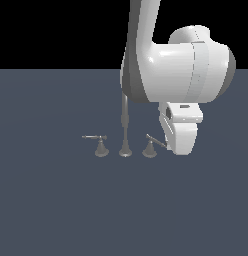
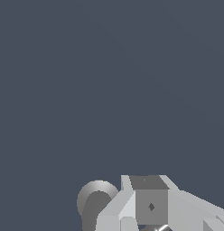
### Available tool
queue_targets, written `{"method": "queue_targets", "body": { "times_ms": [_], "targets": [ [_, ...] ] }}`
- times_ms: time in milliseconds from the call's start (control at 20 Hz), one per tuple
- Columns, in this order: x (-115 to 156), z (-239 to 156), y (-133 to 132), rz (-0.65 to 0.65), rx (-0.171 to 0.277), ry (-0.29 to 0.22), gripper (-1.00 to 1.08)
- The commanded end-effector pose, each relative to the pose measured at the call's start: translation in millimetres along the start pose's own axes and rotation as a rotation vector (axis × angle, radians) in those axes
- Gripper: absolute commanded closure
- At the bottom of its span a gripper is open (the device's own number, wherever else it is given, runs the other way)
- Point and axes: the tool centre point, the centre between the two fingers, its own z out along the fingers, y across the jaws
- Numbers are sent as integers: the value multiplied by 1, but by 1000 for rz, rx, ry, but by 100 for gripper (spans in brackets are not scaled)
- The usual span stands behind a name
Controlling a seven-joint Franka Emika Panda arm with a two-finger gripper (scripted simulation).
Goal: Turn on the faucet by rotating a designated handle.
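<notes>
Exterior view: faucet (image 1: 125, 131) partly hidden, designated handle (image 1: 151, 145) by arm; wrist view only gripper (image 2: 150, 216), cone base; finger spread unclear.

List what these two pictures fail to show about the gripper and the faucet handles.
- Gripper: in the exterior view the white arm housing hides it; the wrist view's lower edge cuts off its fingers, so open or shut cannot be told.
- Designated handle: its bar's far end runs behind the housing, so contact cannot be judged.
- Spout: its top is hidden behind the arm.
</notes>
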Motion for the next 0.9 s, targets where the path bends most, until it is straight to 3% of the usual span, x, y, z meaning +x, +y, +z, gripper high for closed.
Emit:
{"method": "queue_targets", "body": {
  "times_ms": [0, 250, 300, 850],
  "targets": [
    [-28, 7, 11, -30, -20, -12, 108],
    [-48, 8, 21, -37, -25, -15, 108],
    [-20, 4, 17, 2, -16, 1, 108],
    [-86, 7, 6, -35, -25, -15, 108]
  ]
}}
